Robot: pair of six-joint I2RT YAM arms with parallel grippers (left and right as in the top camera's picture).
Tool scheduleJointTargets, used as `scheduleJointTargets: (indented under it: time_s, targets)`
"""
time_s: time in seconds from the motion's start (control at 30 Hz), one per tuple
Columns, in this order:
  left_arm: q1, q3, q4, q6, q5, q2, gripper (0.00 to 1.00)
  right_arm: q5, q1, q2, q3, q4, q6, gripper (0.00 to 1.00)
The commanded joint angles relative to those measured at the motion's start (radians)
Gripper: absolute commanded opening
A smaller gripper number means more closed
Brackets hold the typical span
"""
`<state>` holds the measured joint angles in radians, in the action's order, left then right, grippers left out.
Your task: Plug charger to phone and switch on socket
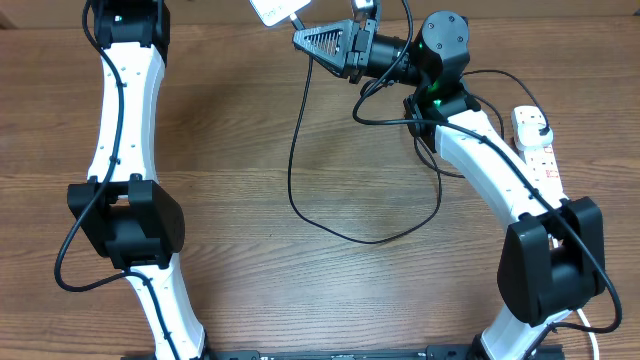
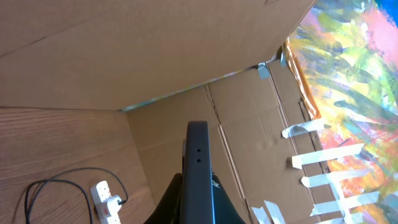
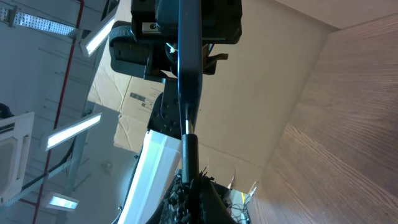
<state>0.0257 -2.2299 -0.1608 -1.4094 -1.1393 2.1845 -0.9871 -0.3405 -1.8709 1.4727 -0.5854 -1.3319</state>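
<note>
We found the slim rectangular phone with the pale screen (image 1: pixel 272 9) raised off the brown wooden table (image 1: pixel 250 290), over its far edge. It was clamped in the left gripper (image 2: pixel 198 200), whose fingers were closed on its lower part. The right gripper (image 1: pixel 302 40) pointed at the phone from the right, its fingers pressed together on the small connector tip of the long thin black charger cable (image 1: pixel 375 241). In the right wrist view that tip stood against the phone's end; we could not tell whether it was fully seated. The cable lay in a wide loop across the middle of the table and passed under the white right arm (image 1: pixel 490 160). The white elongated power strip with red switches (image 1: pixel 545 165) lay along the right edge of the table, partly hidden by that arm, with a white plug (image 1: pixel 530 122) seated at its far end. The switch positions were too small to read.
</note>
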Motion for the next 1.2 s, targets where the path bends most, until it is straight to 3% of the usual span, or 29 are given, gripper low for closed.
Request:
scheduleJointTargets:
  time_s: [0.0,1.17]
  targets:
    - [-0.021,-0.015,-0.008,0.015,-0.034,-0.013,0.04,0.048,0.005,0.029,0.016,0.0,-0.01,0.04]
    - [-0.048,-0.015,-0.008,0.026,-0.092,-0.013,0.04,0.09,0.005,0.029,0.016,0.003,-0.056,0.04]
